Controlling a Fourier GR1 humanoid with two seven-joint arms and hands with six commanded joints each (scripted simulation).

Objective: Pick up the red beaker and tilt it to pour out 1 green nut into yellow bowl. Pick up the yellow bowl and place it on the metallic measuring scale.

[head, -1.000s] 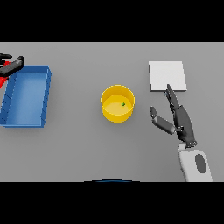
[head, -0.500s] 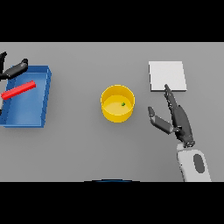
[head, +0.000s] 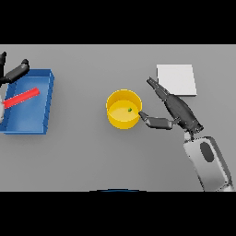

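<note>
So the pouring half looks done to me: there's a green nut [head: 130, 109] sitting inside the yellow bowl [head: 123, 109], and the red beaker [head: 22, 98] is lying on its side in the blue tray [head: 28, 120] over on the left. The left hand [head: 14, 73] is up at the tray's far corner, partly cut off by the edge of the view, fingers look loosely spread and not holding anything, though I can't see all of it.

The step in hand is grabbing the bowl. The right hand [head: 174, 110] is just beside the bowl on its right, fingers straight and pointing up past the rim, thumb stuck out toward the bowl wall and nearly touching it. Nothing's gripped.

How I'd do it well: slide in so the bowl wall sits between thumb and fingers, then close on it firmly before lifting. Don't bump it sideways first or it'll skate across the grey table [head: 92, 156]. Keep it level on the way up so the nut doesn't roll out. The metallic measuring scale [head: 176, 79] is the pale square just behind the hand, near enough, so a short lift and carry back to the right, setting it down centred on the plate
</note>
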